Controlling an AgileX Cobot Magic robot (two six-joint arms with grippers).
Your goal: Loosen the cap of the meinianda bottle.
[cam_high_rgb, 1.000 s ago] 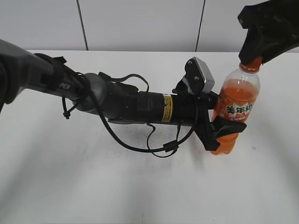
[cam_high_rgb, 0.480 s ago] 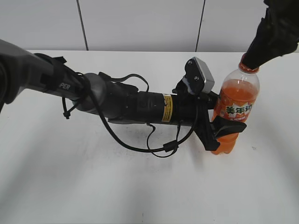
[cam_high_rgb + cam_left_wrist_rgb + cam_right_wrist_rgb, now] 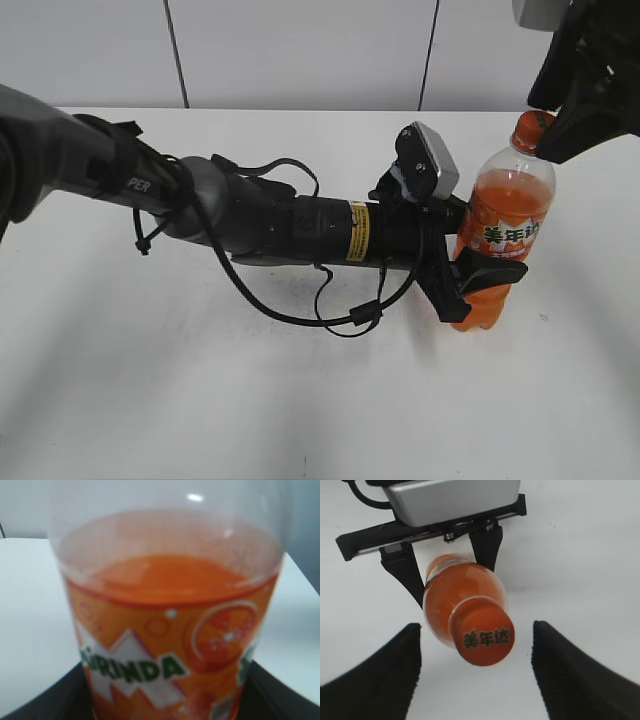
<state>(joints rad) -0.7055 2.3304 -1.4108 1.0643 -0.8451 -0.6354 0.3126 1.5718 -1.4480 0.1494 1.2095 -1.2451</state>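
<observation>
Standing upright on the white desk (image 3: 300,420), the meinianda bottle (image 3: 505,235) is sitting toward the right side of the exterior view, and we are seeing it gripped around its lower body by the left claw (image 3: 478,285), whose black fingers (image 3: 492,272) are pressing against the label and the orange soda below it. From the left wrist camera we are looking straight at the bottle's label (image 3: 165,665) at very close range, with dark finger edges showing at both lower corners. The cap (image 3: 532,125) is sitting on the neck, uncovered, and the right claw (image 3: 585,90) is hanging just above and to the right of it, not touching. From the right wrist camera we are looking down on the cap (image 3: 485,637), with its printed top facing us, and the right claw (image 3: 477,672) is standing wide open, its two dark fingers (image 3: 385,675) well apart on either side of the cap
</observation>
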